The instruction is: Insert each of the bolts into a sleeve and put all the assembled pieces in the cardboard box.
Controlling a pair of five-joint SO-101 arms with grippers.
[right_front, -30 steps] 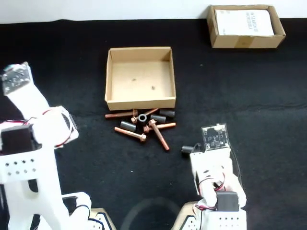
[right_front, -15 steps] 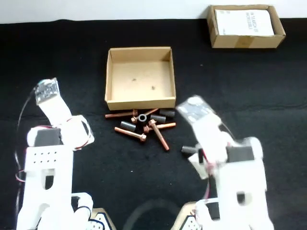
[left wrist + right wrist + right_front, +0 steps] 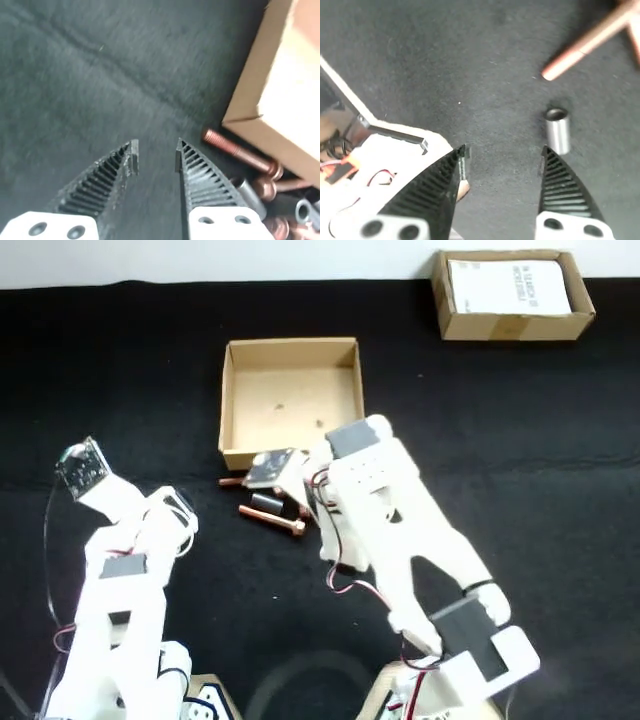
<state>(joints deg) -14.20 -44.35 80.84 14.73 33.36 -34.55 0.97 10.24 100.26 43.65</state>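
The open cardboard box [image 3: 290, 400] sits at mid-table, its corner [image 3: 270, 100] showing in the left wrist view. Copper bolts [image 3: 272, 520] and grey sleeves [image 3: 265, 503] lie in a pile just in front of it, partly hidden under my right arm [image 3: 380, 510]. My left gripper [image 3: 155, 152] is open over bare black cloth, short of a bolt [image 3: 235, 150] and a sleeve [image 3: 247, 190] by the box corner. My right gripper [image 3: 503, 152] is open above the cloth, with a lone grey sleeve [image 3: 557, 131] near one fingertip and a bolt [image 3: 585, 47] farther off.
A second cardboard box [image 3: 512, 295] holding white paper stands at the back right. The left arm [image 3: 120, 560] rises at the front left. Black cloth covers the table, with free room to the right and behind the box.
My right arm has swung from the front right up and left, over the pile in front of the box. My left arm has shifted and lowered at the left.
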